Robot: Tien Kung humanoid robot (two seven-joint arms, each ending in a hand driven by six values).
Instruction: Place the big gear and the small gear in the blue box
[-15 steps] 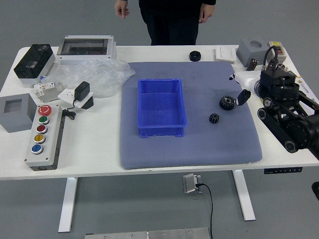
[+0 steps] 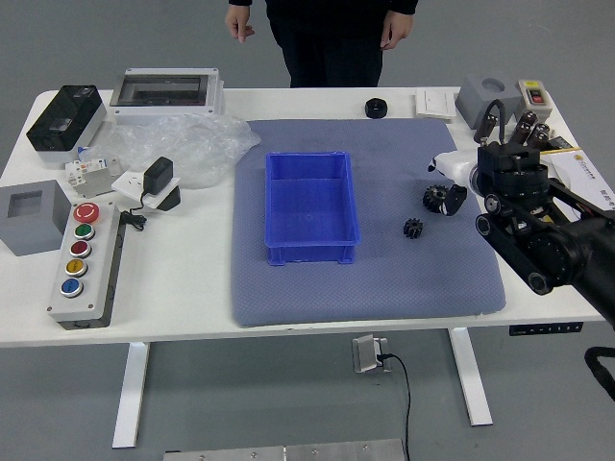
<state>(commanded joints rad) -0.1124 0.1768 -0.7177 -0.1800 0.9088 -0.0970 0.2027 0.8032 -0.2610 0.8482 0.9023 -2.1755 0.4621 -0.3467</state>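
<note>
The robot's right hand (image 2: 480, 171), fingers (image 2: 455, 200) open, reaches for the big gear (image 2: 434, 199) on the mat (image 2: 384, 288) near the small gear (image 2: 412, 229), an apparent first pick calling next for a pinch and lift toward the blue box (image 2: 312, 254).

Right arm (image 2: 553, 252): matte black, chunky segments | round caps with pale rims near wrist | right hand (image 2: 463, 171): white shell, black fingertips (image 2: 455, 200) | thin black cable (image 2: 589, 358), curved, below forearm | person (image 2: 332, 48): black top, long dark sleeves, dark trousers
</note>
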